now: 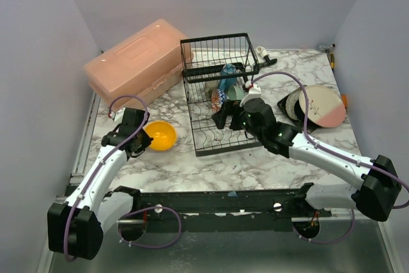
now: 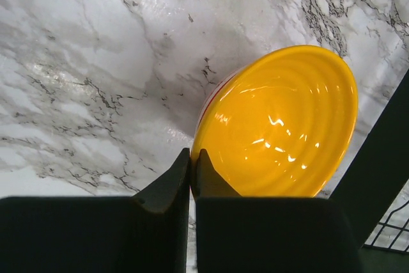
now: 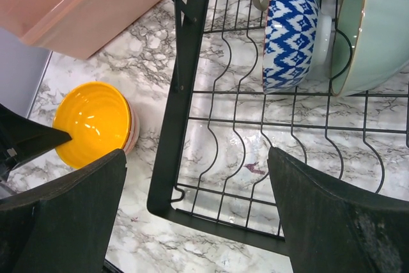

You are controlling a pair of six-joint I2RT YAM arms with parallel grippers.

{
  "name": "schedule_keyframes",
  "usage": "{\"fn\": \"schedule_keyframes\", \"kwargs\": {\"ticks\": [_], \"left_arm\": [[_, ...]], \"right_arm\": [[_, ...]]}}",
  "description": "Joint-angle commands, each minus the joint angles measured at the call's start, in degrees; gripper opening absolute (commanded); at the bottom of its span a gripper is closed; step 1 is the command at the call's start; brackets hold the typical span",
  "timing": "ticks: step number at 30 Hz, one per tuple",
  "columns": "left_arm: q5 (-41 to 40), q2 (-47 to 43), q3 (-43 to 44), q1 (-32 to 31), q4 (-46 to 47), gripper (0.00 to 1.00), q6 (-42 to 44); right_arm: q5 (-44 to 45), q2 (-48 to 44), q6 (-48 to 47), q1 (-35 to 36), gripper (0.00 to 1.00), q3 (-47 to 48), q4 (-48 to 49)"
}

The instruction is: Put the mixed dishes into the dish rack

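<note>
A yellow bowl (image 1: pixel 160 135) (image 2: pixel 281 126) (image 3: pixel 92 123) sits on the marble table left of the black wire dish rack (image 1: pixel 220 62) (image 3: pixel 185 62). My left gripper (image 1: pixel 142 139) (image 2: pixel 192 158) is shut on the bowl's near rim, one finger inside and one outside. Inside the rack stand a blue-patterned bowl (image 3: pixel 291 30) (image 1: pixel 219 98) and a mint green bowl (image 3: pixel 377 23) on edge. My right gripper (image 1: pixel 233 119) (image 3: pixel 197 158) hangs open over the rack, holding nothing. A pink-cream plate (image 1: pixel 323 107) lies on a dark plate (image 1: pixel 291 103) right of the rack.
A salmon-pink plastic box (image 1: pixel 137 62) (image 3: pixel 77 4) stands at the back left, close to the rack's tall basket end. Walls close in the table on the left, right and back. Small items lie at the back right near the wall.
</note>
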Motion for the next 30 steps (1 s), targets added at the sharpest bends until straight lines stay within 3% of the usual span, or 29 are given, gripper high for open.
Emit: {"fn": "schedule_keyframes", "kwargs": {"ticks": [1,12,16,20,25,30], "left_arm": [[-1.95,-3.36,2.34,-0.10,-2.84,0.00,2.58],[9.77,-15.13,5.61,-0.10,-2.39,0.00,5.63],[18.34,-17.06,6.82,-0.01,-0.05,0.00,5.62],[27.77,-17.59,6.96,-0.02,3.57,0.00,2.86],[38.54,-17.39,5.44,0.02,10.60,0.00,-3.97],[43.17,-17.73,4.38,0.08,15.86,0.00,-8.13]], "right_arm": [[-2.48,-0.85,0.95,0.20,0.94,-0.19,0.79],[-18.04,-0.77,6.79,0.25,1.00,-1.38,8.00],[-26.83,0.12,11.92,0.20,1.00,-3.43,15.94],[-35.35,1.88,20.26,0.20,1.00,-7.33,29.95],[-39.47,5.17,29.81,0.18,1.00,-11.08,43.57],[-37.52,4.95,30.19,0.20,1.00,-11.73,43.67]]}}
